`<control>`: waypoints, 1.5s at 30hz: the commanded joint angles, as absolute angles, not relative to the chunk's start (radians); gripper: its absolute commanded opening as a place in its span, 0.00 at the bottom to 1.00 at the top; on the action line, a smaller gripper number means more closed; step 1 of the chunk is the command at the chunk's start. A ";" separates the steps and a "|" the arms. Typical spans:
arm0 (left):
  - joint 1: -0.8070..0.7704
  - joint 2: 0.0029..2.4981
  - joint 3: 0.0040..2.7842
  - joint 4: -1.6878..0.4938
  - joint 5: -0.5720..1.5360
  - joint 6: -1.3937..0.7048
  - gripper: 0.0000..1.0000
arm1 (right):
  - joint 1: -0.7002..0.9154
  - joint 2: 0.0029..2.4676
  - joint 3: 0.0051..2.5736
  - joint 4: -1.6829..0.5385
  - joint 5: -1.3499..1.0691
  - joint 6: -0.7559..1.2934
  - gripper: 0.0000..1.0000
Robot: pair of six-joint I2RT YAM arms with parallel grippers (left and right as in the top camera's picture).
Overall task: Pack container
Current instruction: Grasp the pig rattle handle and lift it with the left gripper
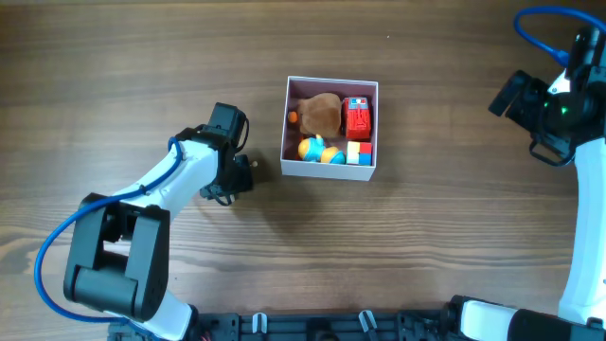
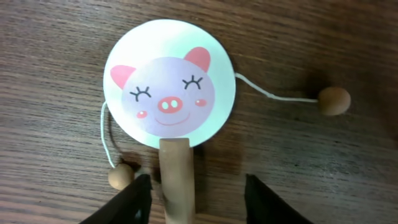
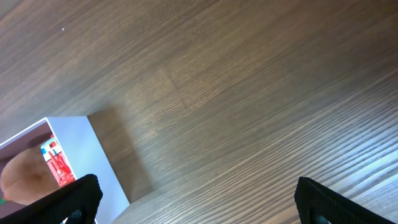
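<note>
My left gripper [image 2: 196, 185] is spread astride the pig drum handle [image 2: 177, 165], 9 o'clock from the container [image 1: 329, 171]; right gripper [image 3: 196, 185] spread wide at 3 o'clock

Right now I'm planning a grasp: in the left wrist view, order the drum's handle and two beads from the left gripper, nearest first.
1. handle, between fingers of the left gripper.
2. lower bead, beside one finger.
3. upper bead, far picture right.

Left arm [image 1: 175, 175] and right arm [image 1: 585, 208]: white shells, chunky black joints, a blue cable [image 1: 40, 265] looping off each. Left gripper [image 2: 194, 200] and right gripper [image 3: 202, 202] have plain black fingers [image 2: 130, 205].
</note>
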State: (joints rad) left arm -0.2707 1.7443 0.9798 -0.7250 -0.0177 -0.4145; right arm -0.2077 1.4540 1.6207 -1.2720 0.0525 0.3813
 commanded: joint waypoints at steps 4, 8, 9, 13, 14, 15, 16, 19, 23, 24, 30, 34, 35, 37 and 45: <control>-0.264 1.757 0.972 -0.714 -0.032 -0.396 0.42 | -0.211 1.459 1.613 -1.272 0.051 0.393 1.00; -0.264 1.757 0.972 -0.714 -0.032 -0.396 0.43 | -0.211 1.459 1.613 -1.272 0.051 0.393 1.00; -0.264 1.757 0.970 -0.713 -0.032 -0.396 0.43 | -0.211 1.459 1.613 -1.272 0.051 0.393 1.00; -0.264 1.757 0.959 -0.713 -0.032 -0.397 0.40 | -0.211 1.459 1.613 -1.272 0.051 0.393 1.00; -0.264 1.757 0.952 -0.713 -0.032 -0.398 0.39 | -0.211 1.459 1.613 -1.272 0.051 0.393 1.00; -0.264 1.757 0.947 -0.712 -0.032 -0.400 0.40 | -0.211 1.459 1.613 -1.272 0.051 0.393 1.00; -0.264 1.757 0.941 -0.710 -0.032 -0.400 0.39 | -0.211 1.459 1.613 -1.272 0.051 0.393 1.00; -0.264 1.757 0.933 -0.706 -0.035 -0.400 0.38 | -0.211 1.459 1.613 -1.272 0.051 0.393 1.00; -0.264 1.757 0.933 -0.706 -0.035 -0.400 0.28 | -0.211 1.459 1.613 -1.272 0.051 0.393 1.00; -0.264 1.757 0.933 -0.707 -0.035 -0.400 0.20 | -0.211 1.459 1.613 -1.272 0.051 0.393 1.00; -0.265 1.741 0.997 -0.786 -0.035 -0.388 0.07 | -0.211 1.459 1.613 -1.272 0.051 0.393 1.00; -0.268 1.702 1.161 -0.933 -0.035 -0.339 0.04 | -0.211 1.459 1.613 -1.272 0.051 0.393 1.00; -0.271 1.691 1.214 -0.971 -0.035 -0.322 0.04 | -0.211 1.459 1.613 -1.272 0.051 0.393 1.00; -0.286 1.667 1.345 -1.052 -0.035 -0.296 0.04 | -0.211 1.459 1.613 -1.272 0.051 0.393 1.00; -0.461 1.644 1.587 -1.043 -0.008 -0.188 0.04 | -0.211 1.459 1.613 -1.272 0.051 0.393 1.00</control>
State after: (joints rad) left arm -0.3653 1.6592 1.5528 -1.0840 -0.0303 -0.2825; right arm -0.2077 1.4540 1.6207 -1.2720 0.0525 0.3813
